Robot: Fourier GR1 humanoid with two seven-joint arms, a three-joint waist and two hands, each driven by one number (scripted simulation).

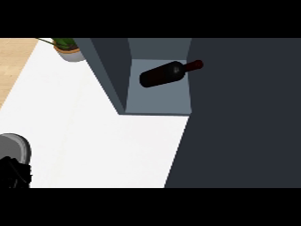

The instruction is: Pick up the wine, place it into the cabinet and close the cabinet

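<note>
Wine bottle (162, 74) lying on its side inside open cabinet (158, 99), dark body on pale shelf floor, red-capped neck pointing right, tip crossing onto big dark panel (250, 114) (door or cabinet side, cannot tell) filling right of view. No hand touching bottle. Left hand (9, 174) sitting at lower left corner over white counter (94, 145), grey forearm above it, nothing seen in its grasp; finger spread impossible to tell. Right hand not showing. 1 potted plant (66, 47) standing at counter's far edge, left of cabinet.
</note>
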